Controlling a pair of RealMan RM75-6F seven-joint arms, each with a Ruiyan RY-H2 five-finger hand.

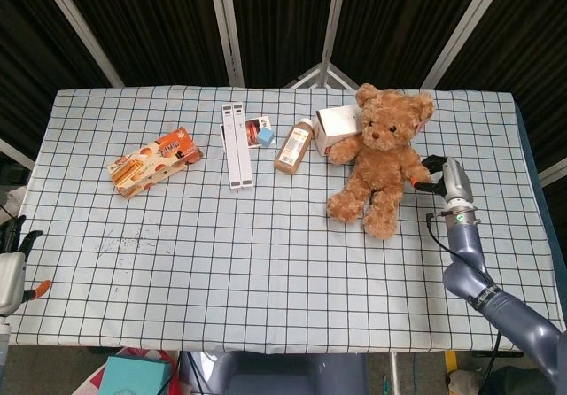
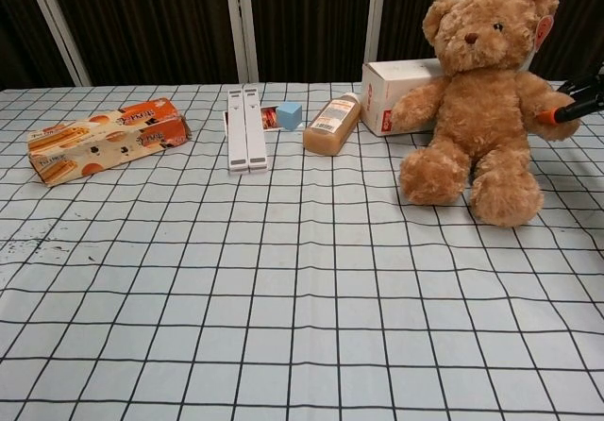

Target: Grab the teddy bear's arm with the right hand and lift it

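Note:
A brown teddy bear [image 1: 381,158] [image 2: 481,105] sits upright at the right of the checked table, its feet on the cloth. My right hand [image 1: 440,176] [image 2: 578,105] grips the bear's arm at its paw, on the bear's right side as seen. The bear's other arm reaches toward a white box [image 1: 335,125] [image 2: 401,95] behind it. My left hand [image 1: 12,262] rests low at the table's left edge, far from the bear, fingers apart and holding nothing.
A brown bottle [image 1: 295,144] [image 2: 332,124] lies beside the box. A white bar [image 1: 236,144], a small blue block [image 1: 265,136] on a card, and an orange snack box [image 1: 155,161] [image 2: 106,139] lie further left. The checked cloth [image 1: 266,253] covers the whole table top.

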